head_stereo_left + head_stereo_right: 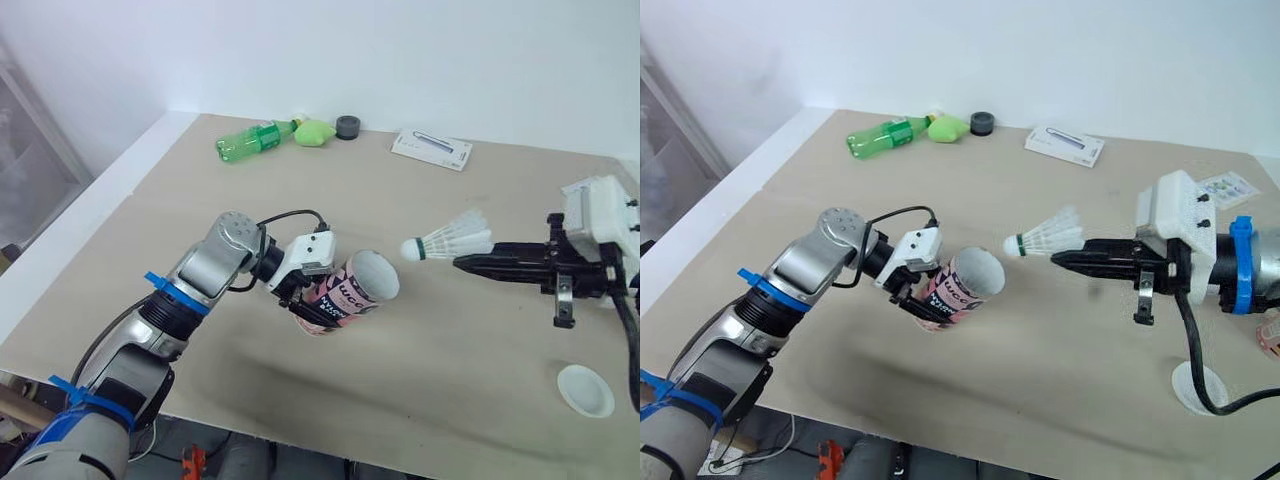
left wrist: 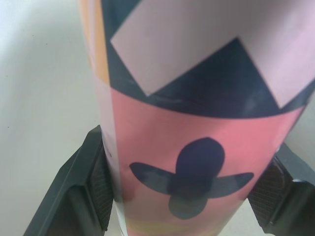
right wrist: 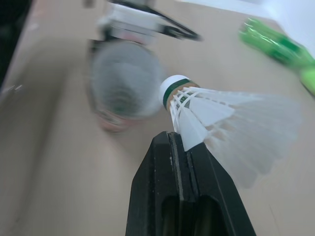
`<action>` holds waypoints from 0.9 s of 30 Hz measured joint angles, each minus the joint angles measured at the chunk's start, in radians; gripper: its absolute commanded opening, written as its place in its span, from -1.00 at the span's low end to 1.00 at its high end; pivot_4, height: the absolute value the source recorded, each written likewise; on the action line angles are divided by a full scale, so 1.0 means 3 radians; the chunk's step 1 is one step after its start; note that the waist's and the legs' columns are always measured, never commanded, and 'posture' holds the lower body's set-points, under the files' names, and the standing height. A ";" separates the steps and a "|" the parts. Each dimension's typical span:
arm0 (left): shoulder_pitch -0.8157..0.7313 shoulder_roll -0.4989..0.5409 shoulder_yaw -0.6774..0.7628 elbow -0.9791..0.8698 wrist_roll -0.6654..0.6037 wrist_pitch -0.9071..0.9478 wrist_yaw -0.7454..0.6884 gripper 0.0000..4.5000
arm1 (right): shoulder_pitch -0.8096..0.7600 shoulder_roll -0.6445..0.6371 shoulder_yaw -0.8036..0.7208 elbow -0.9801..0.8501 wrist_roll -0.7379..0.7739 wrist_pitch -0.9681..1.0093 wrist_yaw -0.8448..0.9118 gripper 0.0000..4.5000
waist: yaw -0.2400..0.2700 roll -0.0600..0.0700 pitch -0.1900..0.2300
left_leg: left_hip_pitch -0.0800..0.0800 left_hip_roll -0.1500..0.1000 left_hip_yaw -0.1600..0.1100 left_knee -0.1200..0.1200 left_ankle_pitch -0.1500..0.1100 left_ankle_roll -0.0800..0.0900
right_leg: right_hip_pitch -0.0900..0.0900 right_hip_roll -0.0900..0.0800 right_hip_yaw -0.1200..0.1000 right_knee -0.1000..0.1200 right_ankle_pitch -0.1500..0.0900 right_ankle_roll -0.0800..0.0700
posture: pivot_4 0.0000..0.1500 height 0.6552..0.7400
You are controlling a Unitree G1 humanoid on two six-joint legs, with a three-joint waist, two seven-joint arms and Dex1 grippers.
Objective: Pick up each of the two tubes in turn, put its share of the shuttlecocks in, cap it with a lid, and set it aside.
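Left gripper: centre-left of the head view, clenched on the tube. The wrist view shows one black finger pressed against each side of it.
Tube: pink and dark blue print, held clear of the desk and tilted partway over. Its open mouth faces frame right; it looks empty, though the wrist view of it is blurred.
Right gripper: centre-right of the frame, pointing toward frame left. It is pinched closed on the feather skirt of the shuttlecock.
Shuttlecock: white feathers, white cork with a green band. The cork leads toward the tube's mouth and sits just beside the rim without touching, not inside.
Lid: a white disc lying flat on the desk at lower right, well apart from the tube.
Far edge of the desk, upper frame: a green bottle on its side, with a green lump and a dark round cap just beside it.
Upper right of centre: a flat white box, lying alone.
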State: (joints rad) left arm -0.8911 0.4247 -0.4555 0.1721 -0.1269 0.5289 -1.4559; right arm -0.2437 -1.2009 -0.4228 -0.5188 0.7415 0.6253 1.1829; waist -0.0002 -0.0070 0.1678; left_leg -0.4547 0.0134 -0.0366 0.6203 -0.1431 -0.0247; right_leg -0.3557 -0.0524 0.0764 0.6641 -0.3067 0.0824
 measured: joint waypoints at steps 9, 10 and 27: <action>-0.0046 -0.0013 -0.0002 0.0046 -0.0024 -0.0003 -0.0062 0.35 | -0.0587 -0.0070 0.0850 -0.0059 -0.0318 -0.0361 0.0166 -0.97 | 0.0009 -0.0002 0.0001 | -0.0017 -0.0005 0.0008 -0.0006 0.0000 0.0000 | -0.0025 -0.0009 0.0000 0.0003 0.0008 0.0004 | 1.00 0.75; -0.0046 -0.0006 0.0000 0.0049 -0.0028 -0.0004 -0.0063 0.35 | -0.0723 0.0021 0.0977 -0.0022 -0.0348 -0.0369 0.0153 -0.97 | 0.0008 -0.0002 0.0001 | -0.0018 -0.0004 0.0009 -0.0005 0.0000 0.0000 | -0.0028 -0.0009 0.0000 0.0004 0.0009 0.0004 | 1.00 0.75; -0.0045 -0.0016 -0.0003 0.0045 -0.0030 -0.0009 -0.0039 0.35 | -0.1185 0.0374 0.1240 0.0121 -0.0146 -0.0033 0.0245 0.99 | 0.0021 -0.0003 0.0002 | -0.0022 -0.0004 0.0006 -0.0002 0.0002 -0.0002 | -0.0029 -0.0006 -0.0001 0.0006 0.0014 0.0003 | 1.00 0.75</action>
State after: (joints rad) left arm -0.9045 0.4198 -0.4563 0.1856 -0.1360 0.5261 -1.4677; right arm -0.5992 -1.0886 -0.0508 -0.4823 0.6978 0.6153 1.2566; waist 0.0062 -0.0079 0.1684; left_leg -0.4612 0.0123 -0.0350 0.6198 -0.1425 -0.0253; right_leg -0.3644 -0.0543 0.0762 0.6659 -0.3024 0.0832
